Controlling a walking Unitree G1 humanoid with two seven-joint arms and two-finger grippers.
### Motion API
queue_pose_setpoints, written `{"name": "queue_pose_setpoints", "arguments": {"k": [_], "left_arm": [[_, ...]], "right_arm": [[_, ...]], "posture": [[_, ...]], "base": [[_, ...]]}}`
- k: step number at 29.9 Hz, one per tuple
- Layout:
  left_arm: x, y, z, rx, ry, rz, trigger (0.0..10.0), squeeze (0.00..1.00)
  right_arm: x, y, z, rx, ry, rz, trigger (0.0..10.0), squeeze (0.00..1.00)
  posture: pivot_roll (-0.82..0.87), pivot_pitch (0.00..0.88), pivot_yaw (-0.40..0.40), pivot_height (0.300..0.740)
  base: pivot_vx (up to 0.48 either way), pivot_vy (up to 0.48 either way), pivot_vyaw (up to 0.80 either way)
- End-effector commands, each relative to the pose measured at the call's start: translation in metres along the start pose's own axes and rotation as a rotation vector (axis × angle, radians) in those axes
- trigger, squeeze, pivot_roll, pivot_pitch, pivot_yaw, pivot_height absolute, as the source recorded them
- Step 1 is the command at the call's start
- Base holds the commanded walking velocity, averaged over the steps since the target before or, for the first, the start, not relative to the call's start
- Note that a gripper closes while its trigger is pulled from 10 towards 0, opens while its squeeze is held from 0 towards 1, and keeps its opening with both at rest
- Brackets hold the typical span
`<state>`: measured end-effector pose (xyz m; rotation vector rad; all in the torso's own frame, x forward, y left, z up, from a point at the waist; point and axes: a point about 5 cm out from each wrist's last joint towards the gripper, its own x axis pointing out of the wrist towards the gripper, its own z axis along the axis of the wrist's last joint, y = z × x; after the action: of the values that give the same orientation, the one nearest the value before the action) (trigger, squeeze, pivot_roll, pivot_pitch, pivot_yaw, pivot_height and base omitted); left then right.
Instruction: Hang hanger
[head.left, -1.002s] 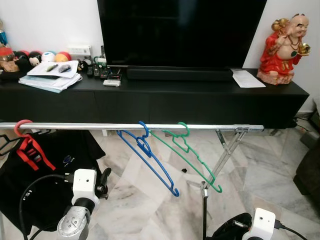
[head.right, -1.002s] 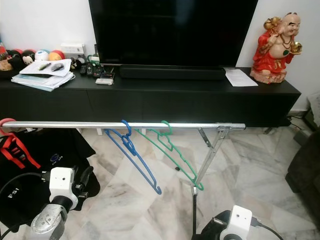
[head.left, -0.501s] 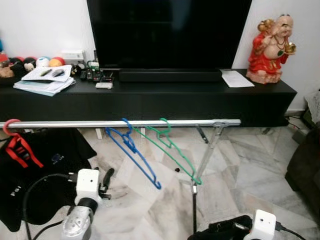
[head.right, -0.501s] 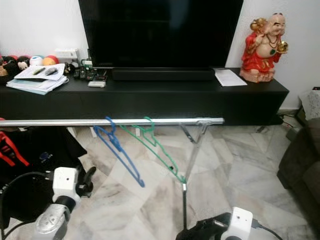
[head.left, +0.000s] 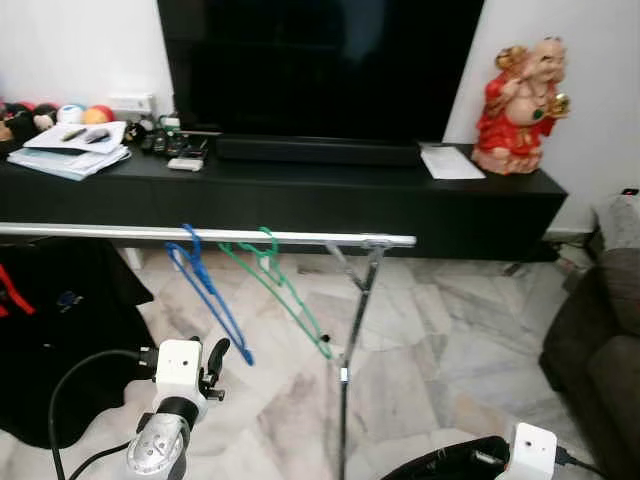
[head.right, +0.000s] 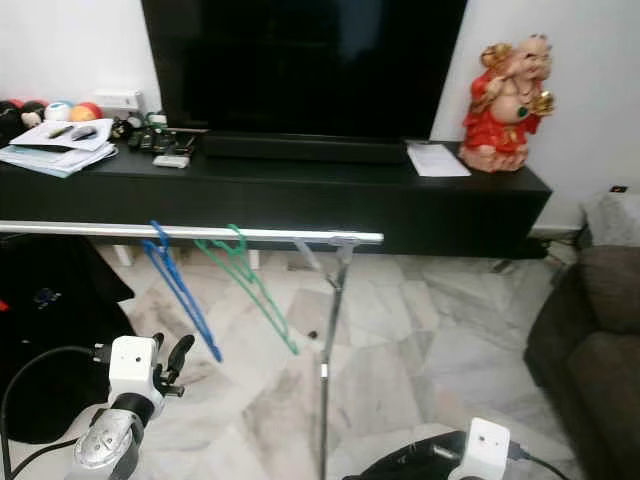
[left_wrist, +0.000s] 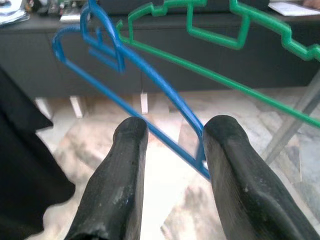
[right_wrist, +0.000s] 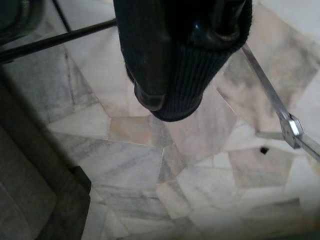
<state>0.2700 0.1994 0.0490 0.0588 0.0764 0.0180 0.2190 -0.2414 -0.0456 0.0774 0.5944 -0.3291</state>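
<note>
A blue hanger (head.left: 205, 290) and a green hanger (head.left: 280, 287) hang side by side on the silver rail (head.left: 120, 232) of a clothes rack. My left gripper (head.left: 214, 356) is low, just below the blue hanger's lower end. In the left wrist view that gripper (left_wrist: 175, 125) is open, nothing between its fingers, with the blue hanger (left_wrist: 150, 85) and the green hanger (left_wrist: 220, 35) beyond them. My right gripper (right_wrist: 170, 100) hangs low over the marble floor; its fingers sit close together, and dark ribbed knit fabric (right_wrist: 200, 75) covers one of them.
The rack's slanted leg and post (head.left: 349, 350) stand to the right of the hangers. A black garment (head.left: 50, 330) hangs at the rail's left. Behind is a black TV bench (head.left: 300, 195) with a red figurine (head.left: 518, 105). A dark sofa (head.left: 600, 370) is at the right.
The whole view has swung right, so the rack now sits further left. Both hangers stay on the rail; the arms keep their poses.
</note>
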Motion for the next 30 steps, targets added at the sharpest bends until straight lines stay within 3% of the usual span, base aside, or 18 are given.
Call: {"name": "queue_pose_setpoints", "arguments": {"k": [1, 16, 23, 30], "left_arm": [[-0.001, 0.003, -0.001, 0.012, 0.009, 0.01, 10.0, 0.0], [-0.001, 0.002, 0.0, -0.007, -0.005, 0.012, 10.0, 0.0], [-0.001, -0.003, -0.001, -0.017, 0.007, -0.036, 10.0, 0.0], [-0.002, -0.008, -0.003, -0.002, 0.019, -0.08, 10.0, 0.0]], "right_arm": [[0.001, 0.002, 0.003, -0.009, -0.004, 0.005, 10.0, 0.0], [0.0, -0.002, -0.002, -0.026, 0.019, 0.002, 10.0, 0.0], [0.0, -0.004, -0.002, -0.01, 0.031, -0.01, 10.0, 0.0], [0.0, -0.004, -0.002, -0.012, 0.035, -0.008, 10.0, 0.0]], "posture": [[0.08, 0.0, -0.044, 0.74], [0.08, 0.0, -0.048, 0.74], [0.08, 0.0, -0.049, 0.74], [0.08, 0.0, -0.053, 0.74]], "base": [[0.0, 0.0, 0.0], [0.0, 0.0, 0.8], [0.0, 0.0, 0.0], [0.275, 0.0, 0.0]]}}
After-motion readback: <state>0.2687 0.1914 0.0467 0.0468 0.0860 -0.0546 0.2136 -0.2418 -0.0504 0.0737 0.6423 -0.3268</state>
